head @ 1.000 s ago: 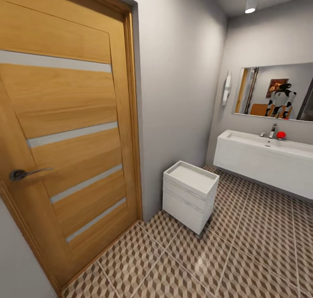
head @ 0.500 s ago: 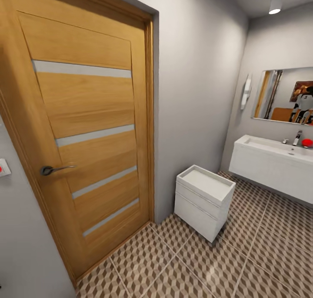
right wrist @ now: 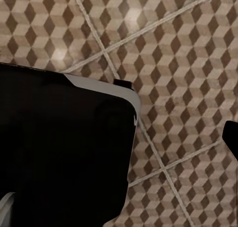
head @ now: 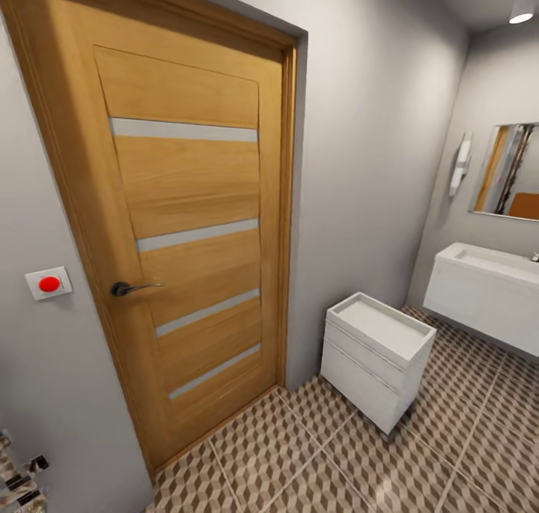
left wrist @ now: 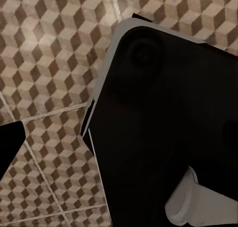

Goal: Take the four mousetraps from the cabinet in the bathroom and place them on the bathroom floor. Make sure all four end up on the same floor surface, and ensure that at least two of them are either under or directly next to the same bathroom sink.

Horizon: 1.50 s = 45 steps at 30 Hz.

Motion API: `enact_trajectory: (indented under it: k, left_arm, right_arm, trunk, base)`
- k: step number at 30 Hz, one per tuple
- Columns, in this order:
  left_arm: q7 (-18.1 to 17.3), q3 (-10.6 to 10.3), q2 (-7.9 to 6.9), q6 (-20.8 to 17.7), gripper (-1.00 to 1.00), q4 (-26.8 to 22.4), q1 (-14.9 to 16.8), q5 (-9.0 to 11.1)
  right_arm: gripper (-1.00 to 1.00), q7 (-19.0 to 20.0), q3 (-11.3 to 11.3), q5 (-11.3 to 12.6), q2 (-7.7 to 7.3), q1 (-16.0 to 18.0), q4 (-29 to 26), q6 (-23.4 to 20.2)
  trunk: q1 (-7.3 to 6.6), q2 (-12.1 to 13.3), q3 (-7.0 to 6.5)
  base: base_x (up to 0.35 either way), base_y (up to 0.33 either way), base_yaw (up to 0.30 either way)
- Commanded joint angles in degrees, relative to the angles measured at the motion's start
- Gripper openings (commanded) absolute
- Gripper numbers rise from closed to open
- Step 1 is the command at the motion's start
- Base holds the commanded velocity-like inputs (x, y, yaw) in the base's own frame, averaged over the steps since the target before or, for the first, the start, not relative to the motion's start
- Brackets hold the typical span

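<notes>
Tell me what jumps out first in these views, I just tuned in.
The tall orange-brown wooden door with pale horizontal strips dominates the head view's left, shut, with a red wall button beside its handle. To its right a small white drawer unit stands on the cube-patterned bathroom floor, and the white sink hangs on the far right wall under a mirror.

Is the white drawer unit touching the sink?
Apart. The head view shows a strip of grey wall and patterned bathroom floor between the small white drawer unit and the near end of the wall-hung sink.
</notes>
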State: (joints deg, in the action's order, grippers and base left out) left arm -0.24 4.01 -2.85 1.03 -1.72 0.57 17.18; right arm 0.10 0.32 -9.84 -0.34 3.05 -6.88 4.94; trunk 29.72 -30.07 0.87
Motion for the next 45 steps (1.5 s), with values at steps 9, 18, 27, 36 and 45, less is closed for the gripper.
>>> enact_trajectory:
  k: [9,18,27,36,45]
  left_arm:
    - [-0.02,0.38,-0.05,0.11,1.00,0.05,0.05,0.05]
    - [-0.02,0.38,-0.05,0.11,1.00,0.05,0.05,0.05]
    - [-0.02,0.38,-0.05,0.11,1.00,0.05,0.05,0.05]
    - [-0.02,0.38,-0.05,0.11,1.00,0.05,0.05,0.05]
    - [-0.02,0.38,-0.05,0.11,1.00,0.05,0.05,0.05]
  right_arm:
    - [1.00,-0.01,0.09,-0.48,-0.01,0.03,0.07,0.14]
    - [1.00,0.02,0.19,-0.52,-0.01,0.03,0.15,0.08]
    - [1.00,-0.01,0.40,-0.54,-0.01,0.03,0.26,0.07]
    - [1.00,-0.01,0.46,-0.60,-0.01,0.04,0.28,0.07]
    - [1.00,-0.01,0.50,-0.61,-0.01,0.03,0.30,0.07]
  trunk:
    - [-1.96,3.54,-2.00]
    - [-3.93,7.15,-3.81]
    - [-3.93,7.15,-3.83]
    - [-3.93,7.15,-3.83]
    - [-3.93,7.15,-3.83]
  base:
    - [0.000,0.000,0.240]
    - [0.000,0.000,0.272]
    - [0.000,0.000,0.289]
    - [0.000,0.000,0.292]
    - [0.000,0.000,0.292]
